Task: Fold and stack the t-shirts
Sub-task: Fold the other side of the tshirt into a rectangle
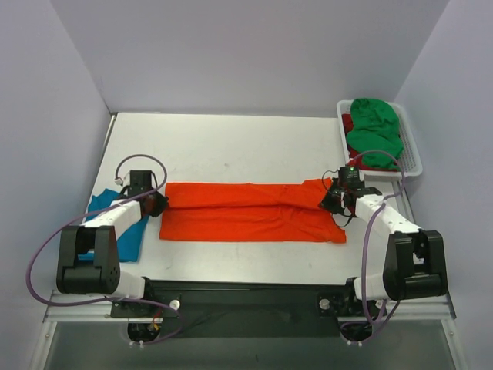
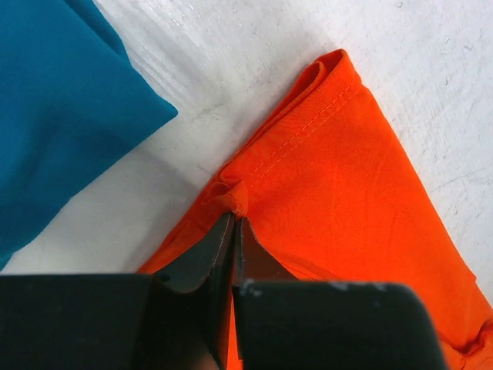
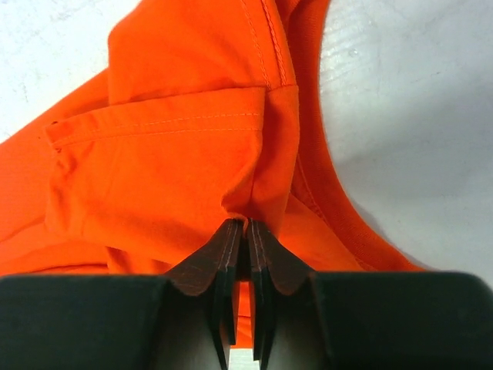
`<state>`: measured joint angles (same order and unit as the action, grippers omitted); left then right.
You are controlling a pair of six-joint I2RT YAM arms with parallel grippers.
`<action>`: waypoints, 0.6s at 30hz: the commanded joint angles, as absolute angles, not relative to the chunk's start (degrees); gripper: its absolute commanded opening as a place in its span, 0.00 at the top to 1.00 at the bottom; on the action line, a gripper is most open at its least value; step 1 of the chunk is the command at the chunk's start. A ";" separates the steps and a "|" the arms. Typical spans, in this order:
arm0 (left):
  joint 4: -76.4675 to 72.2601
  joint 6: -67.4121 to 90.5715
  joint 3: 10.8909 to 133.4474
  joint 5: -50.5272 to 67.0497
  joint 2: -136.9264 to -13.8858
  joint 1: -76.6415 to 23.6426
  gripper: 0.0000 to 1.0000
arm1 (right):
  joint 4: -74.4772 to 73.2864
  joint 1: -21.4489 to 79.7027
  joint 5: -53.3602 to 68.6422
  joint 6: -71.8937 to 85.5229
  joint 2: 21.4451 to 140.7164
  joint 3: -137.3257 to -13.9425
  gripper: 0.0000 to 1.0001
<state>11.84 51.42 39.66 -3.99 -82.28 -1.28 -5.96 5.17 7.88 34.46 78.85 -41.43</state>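
The bright orange t-shirt (image 1: 246, 212) lies across the table's middle as a long, flat band folded lengthwise. At its left end my left gripper (image 1: 158, 202) is shut on a pinch of the hem corner (image 2: 235, 202). My right gripper (image 1: 331, 200) is at the right end, near the collar and sleeve. Its jaws are shut on a fold of orange cloth (image 3: 246, 208). A folded teal t-shirt (image 1: 127, 240) lies at the left edge, partly under my left arm, and fills the upper-left corner of the left wrist view (image 2: 54, 116).
A white slatted basket (image 1: 412, 154) stands at the back right corner. It holds a crumpled green t-shirt (image 1: 373, 131) over a dark red one (image 1: 347, 123). Bare white table (image 1: 231, 146) stretches behind the orange t-shirt. Grey walls close in the back and both sides.
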 commanded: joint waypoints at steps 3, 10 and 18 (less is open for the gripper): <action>7.65 50.45 37.88 -3.87 -78.93 -0.44 0.86 | -4.75 3.96 9.05 34.28 77.17 -39.46 0.84; 7.12 49.13 38.14 -2.81 -75.68 -0.35 0.54 | -7.02 3.95 9.49 31.73 72.60 -39.11 0.53; 8.09 47.90 39.64 -2.37 -72.78 -2.28 0.43 | -12.56 13.34 1.77 28.83 81.99 -55.25 0.54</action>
<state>9.76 49.15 37.39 -2.94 -74.41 -1.50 -9.91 9.69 6.57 30.94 78.19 -47.46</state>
